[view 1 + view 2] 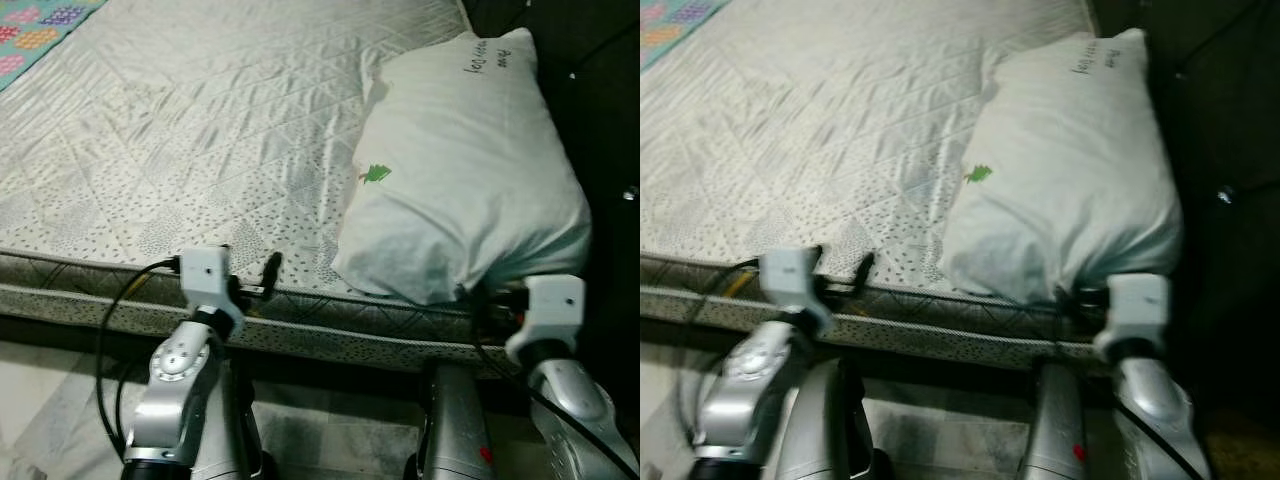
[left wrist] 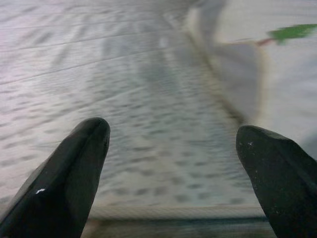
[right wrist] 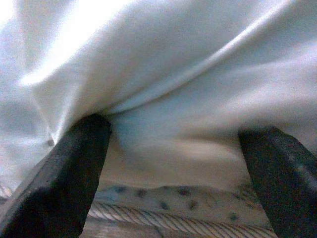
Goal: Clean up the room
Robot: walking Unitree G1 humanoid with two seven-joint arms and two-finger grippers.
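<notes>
Pillow (image 1: 465, 165): white, lay on right side of mattress (image 1: 190, 140), long axis running from near edge away toward far end. Right gripper (image 3: 173, 173): fingers spread wide against pillow's near corner, nothing clamped. Left gripper (image 2: 171, 163): spread wide above mattress edge, empty.

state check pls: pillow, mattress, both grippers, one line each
pillow: lying on the mattress at its near right corner, near end just short of the edge, untouched by the left gripper
mattress: bare quilted surface, a patterned blanket at its far left corner
left gripper: open, over the mattress edge beside the pillow, holding nothing
right gripper: open, fingers spread against the pillow's near end, not closed on it
</notes>
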